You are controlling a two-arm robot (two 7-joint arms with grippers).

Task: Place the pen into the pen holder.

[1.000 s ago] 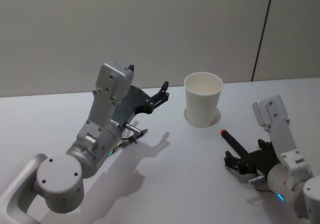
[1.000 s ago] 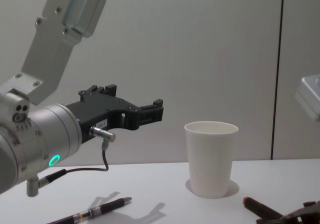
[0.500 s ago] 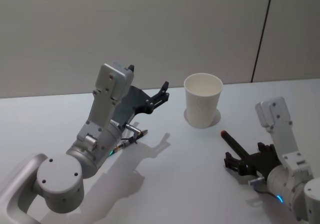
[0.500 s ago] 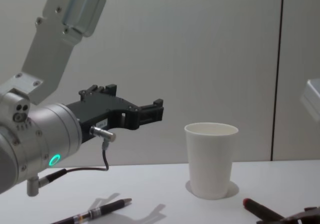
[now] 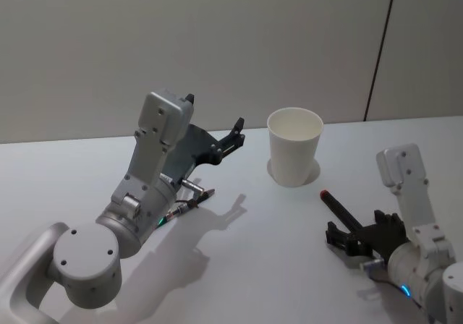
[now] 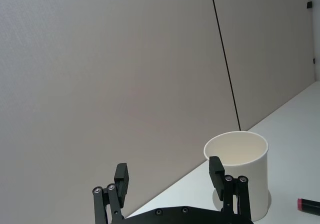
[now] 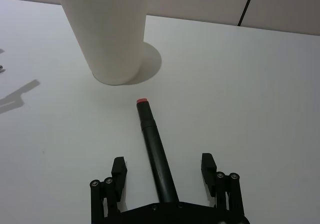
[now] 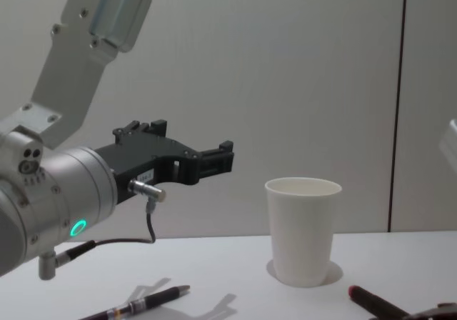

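Straddling pen (image 7: 151, 134) with right gripper (image 7: 163, 163), fingers wide, near and right of empty cup (image 5: 294, 154); grasping, dropping in yet to do. Holding left gripper (image 6: 168, 168) raised, fingers wide.

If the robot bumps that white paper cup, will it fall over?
Probably, quite easily. The paper cup looks empty and thin, so likely very light. Its base is narrower than its rim, so a nudge up high might tip it. The right gripper, open around the pen nearby, could crumple it if it squeezed hard.
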